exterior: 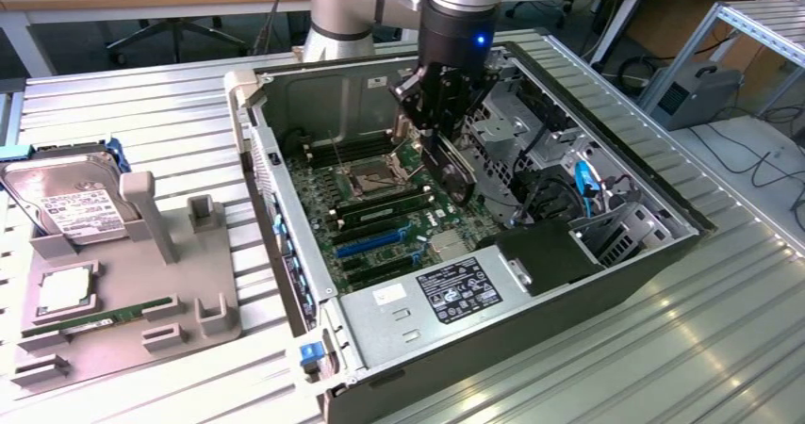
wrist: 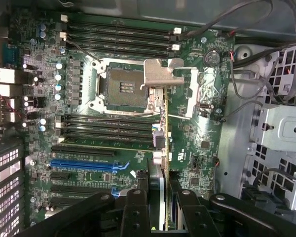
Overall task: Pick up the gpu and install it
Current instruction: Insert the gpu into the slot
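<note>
1. In the upper centre of the exterior view, the hand is clamped on the gpu, with a finger on each face of the card.
2. The gpu hangs edge-down inside the open computer case, over the motherboard.
3. Its right side is crowded by the drive cage and black cables.
4. There is open room to its left, over the CPU socket and the blue slot.

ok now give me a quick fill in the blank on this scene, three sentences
The pincer holds the gpu over the ___ inside the open case.
The hard drive stands in the grey holder at the exterior view's ___.
One long slot on that board is coloured ___.
Missing words: motherboard, left, blue.
</note>
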Motion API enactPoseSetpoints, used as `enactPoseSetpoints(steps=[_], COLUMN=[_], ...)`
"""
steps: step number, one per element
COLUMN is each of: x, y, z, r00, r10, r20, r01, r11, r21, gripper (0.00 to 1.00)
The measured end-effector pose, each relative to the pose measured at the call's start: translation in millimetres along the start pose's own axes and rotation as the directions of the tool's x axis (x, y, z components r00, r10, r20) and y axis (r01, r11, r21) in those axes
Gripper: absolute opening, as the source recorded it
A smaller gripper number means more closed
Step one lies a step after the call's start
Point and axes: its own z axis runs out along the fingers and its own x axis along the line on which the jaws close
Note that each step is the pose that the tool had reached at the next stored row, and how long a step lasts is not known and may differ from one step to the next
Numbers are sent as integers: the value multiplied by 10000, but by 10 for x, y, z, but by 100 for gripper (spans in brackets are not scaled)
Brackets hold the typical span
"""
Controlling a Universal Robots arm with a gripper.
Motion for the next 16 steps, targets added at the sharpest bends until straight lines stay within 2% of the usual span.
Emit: enactPoseSetpoints(steps=[16], x=[0], y=[0], z=[0], r00=[9987], r10=[-506], r20=[44], r01=[506], r11=[9987], r21=[-16], gripper=[27])
